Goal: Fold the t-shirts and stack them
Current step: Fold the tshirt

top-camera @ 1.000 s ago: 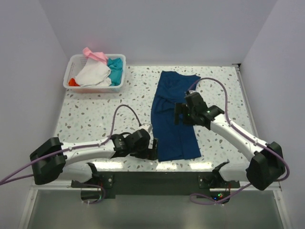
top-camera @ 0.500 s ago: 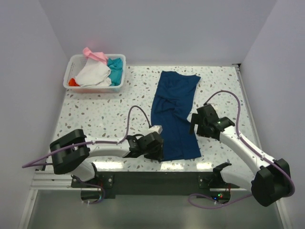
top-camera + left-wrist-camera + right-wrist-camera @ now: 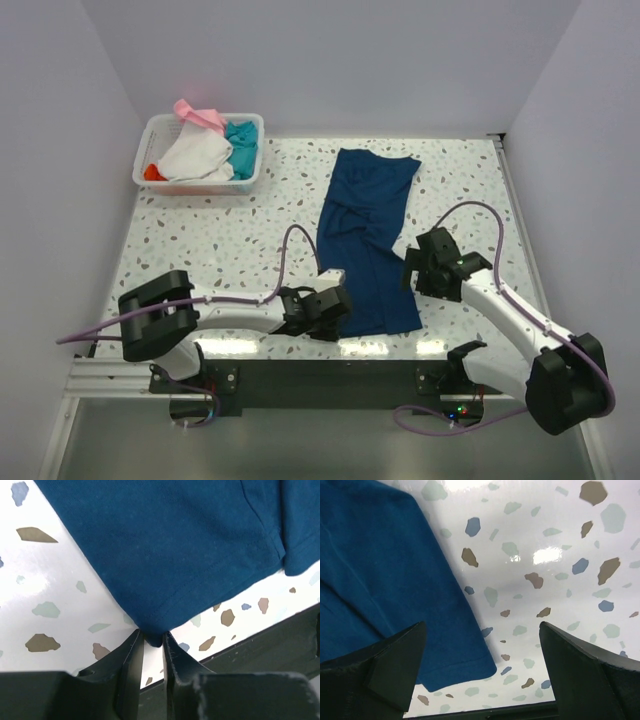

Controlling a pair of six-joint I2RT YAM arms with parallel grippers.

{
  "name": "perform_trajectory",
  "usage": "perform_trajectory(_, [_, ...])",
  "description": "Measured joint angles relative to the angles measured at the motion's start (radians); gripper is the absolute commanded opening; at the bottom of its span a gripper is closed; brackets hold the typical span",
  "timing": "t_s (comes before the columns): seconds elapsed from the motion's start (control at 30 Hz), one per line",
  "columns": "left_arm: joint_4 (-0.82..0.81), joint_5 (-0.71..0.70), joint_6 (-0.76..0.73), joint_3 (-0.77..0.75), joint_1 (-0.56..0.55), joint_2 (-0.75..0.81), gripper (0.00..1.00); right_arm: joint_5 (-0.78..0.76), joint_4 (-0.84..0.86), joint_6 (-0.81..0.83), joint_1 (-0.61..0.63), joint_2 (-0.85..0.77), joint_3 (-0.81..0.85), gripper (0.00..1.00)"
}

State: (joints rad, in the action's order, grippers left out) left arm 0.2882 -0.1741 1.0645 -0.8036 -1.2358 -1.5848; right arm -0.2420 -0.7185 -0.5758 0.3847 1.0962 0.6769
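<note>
Across the speckled table [image 3: 200, 230] a navy t-shirt [image 3: 365, 240] lies lengthwise as a long narrow strip. It runs from the far middle of the table down to the near edge, with some creases about its middle. At the far left corner stands a white basket [image 3: 195, 187], well apart from the shirt. It holds a white tee [image 3: 198, 155], a teal tee [image 3: 241, 140], a pink tee [image 3: 200, 115] draped over the far rim, and a scrap of orange-red tee [image 3: 152, 173] at its left end.

Both arms reach low over the near part of the table. The left arm [image 3: 230, 312] stretches rightward along the near edge, and the right arm [image 3: 510, 315] angles in from the right.

The left gripper [image 3: 335, 308] sits at the near left corner of the navy t-shirt. In its wrist view the left gripper [image 3: 152, 640] has its jaws drawn close, and the hemmed corner of the cloth is pinched between them.

The right gripper [image 3: 415, 270] is at the shirt's right edge, near its near right corner. Its wrist view shows the right gripper [image 3: 482, 627] with jaws spread wide and nothing between them. One of its fingers [image 3: 395, 655] is over the blue cloth and the other over bare table beside the hem. Whether the tips touch the surface is hard to judge from these angles.
</note>
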Motion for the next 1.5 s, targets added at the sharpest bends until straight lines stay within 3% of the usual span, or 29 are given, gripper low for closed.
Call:
perform_trajectory(0.2, [0.047, -0.044, 0.027, -0.051, -0.002, -0.039, 0.2, 0.055, -0.005, -0.001, 0.0, 0.0, -0.036, 0.99])
perform_trajectory(0.23, [0.054, -0.049, 0.028, -0.058, -0.002, -0.045, 0.17, 0.063, -0.005, -0.002, 0.0, -0.001, -0.042, 0.99])
perform_trajectory(0.3, [0.063, -0.058, 0.034, -0.068, -0.002, -0.054, 0.0, 0.091, -0.004, -0.007, 0.0, -0.011, -0.056, 0.99])
perform_trajectory(0.63, [0.071, -0.08, 0.042, -0.055, -0.002, -0.039, 0.0, 0.204, 0.001, -0.034, 0.0, -0.034, -0.138, 0.83])
perform_trajectory(0.83, [0.1, -0.088, 0.043, 0.023, -0.002, 0.046, 0.0, 0.245, 0.023, -0.063, 0.02, -0.037, -0.181, 0.55])
perform_trajectory(1.13, [0.1, -0.084, 0.054, 0.058, -0.002, 0.081, 0.0, 0.278, 0.023, -0.188, 0.221, -0.067, -0.201, 0.55])
perform_trajectory(1.5, [0.092, -0.066, 0.1, 0.129, -0.031, 0.152, 0.0, 0.29, -0.035, -0.334, 0.284, -0.234, -0.285, 0.44])
